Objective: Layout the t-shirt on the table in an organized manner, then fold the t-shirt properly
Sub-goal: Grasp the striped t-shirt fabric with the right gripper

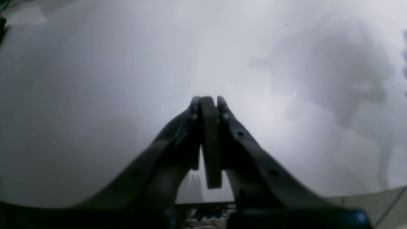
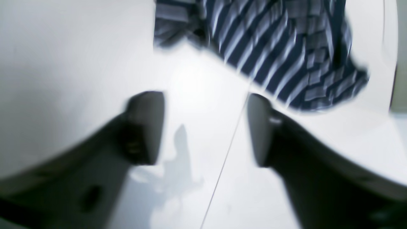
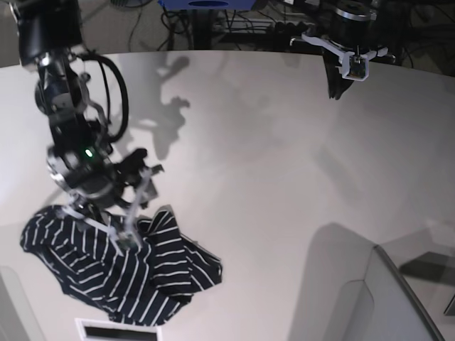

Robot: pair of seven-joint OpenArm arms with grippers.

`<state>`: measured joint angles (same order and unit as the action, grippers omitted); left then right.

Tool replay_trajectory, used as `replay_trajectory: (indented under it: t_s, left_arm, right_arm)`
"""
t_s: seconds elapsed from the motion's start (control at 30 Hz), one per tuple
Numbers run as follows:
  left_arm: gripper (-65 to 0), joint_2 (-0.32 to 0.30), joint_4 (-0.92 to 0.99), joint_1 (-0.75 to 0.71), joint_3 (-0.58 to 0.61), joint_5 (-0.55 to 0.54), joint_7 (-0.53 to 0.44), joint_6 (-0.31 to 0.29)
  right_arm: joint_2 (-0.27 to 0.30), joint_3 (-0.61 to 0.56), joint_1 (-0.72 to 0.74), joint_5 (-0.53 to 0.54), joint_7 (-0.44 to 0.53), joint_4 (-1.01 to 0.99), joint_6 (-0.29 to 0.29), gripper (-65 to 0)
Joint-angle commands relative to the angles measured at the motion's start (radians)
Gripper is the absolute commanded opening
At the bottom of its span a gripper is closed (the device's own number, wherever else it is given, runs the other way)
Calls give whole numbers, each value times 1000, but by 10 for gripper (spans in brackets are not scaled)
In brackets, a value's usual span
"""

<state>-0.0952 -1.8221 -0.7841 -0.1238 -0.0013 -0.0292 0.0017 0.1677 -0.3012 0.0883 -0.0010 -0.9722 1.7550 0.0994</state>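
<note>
The t-shirt (image 3: 135, 280), dark with thin white stripes, lies crumpled near the front left of the table (image 3: 284, 177). My right gripper (image 3: 128, 238) hangs just over its upper edge. In the blurred right wrist view that gripper (image 2: 203, 127) is open and empty over bare table (image 2: 79, 47). The t-shirt (image 2: 273, 47) lies past the fingertips (image 2: 260, 127). My left gripper (image 3: 340, 89) is far off at the back right, pointing down. In the left wrist view the left gripper (image 1: 208, 101) is shut on nothing above the bare table (image 1: 127, 63).
A thin dark seam line (image 2: 227, 149) runs across the table under the right gripper. A pale grey boxy shape (image 3: 348, 284) stands at the front right. A small white piece (image 3: 117, 330) sits at the front edge below the shirt. Cables and equipment (image 3: 234, 21) lie behind the far edge.
</note>
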Motion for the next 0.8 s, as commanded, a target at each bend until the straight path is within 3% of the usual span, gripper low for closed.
replay_trajectory:
  t_s: [0.0,0.07,0.2,0.27,0.77]
  left_arm:
    - [-650,7,-15,-10,-4,-3,-22,5]
    - [-650,27,-14,-8,-24,-3,-22,5]
    - [-650,62,-14,-5,-67,-1,-24,5]
    - [-650,65,-14,2,-70,-1,-21,5]
    - [-650,65,-12,7,-70,1,-19,5]
  right_arm:
    - [3,-28,43,-4,22,-36,-2,-170]
    - [3,-102,90,-4,100,-145,-25,-149]
    - [3,-188,166,-4,255,-312,-160,-146]
    - [2,-220,209,-3,304,-410,-192,-146]
    - [-130,-194,442,-3,533,-900,-191,-147]
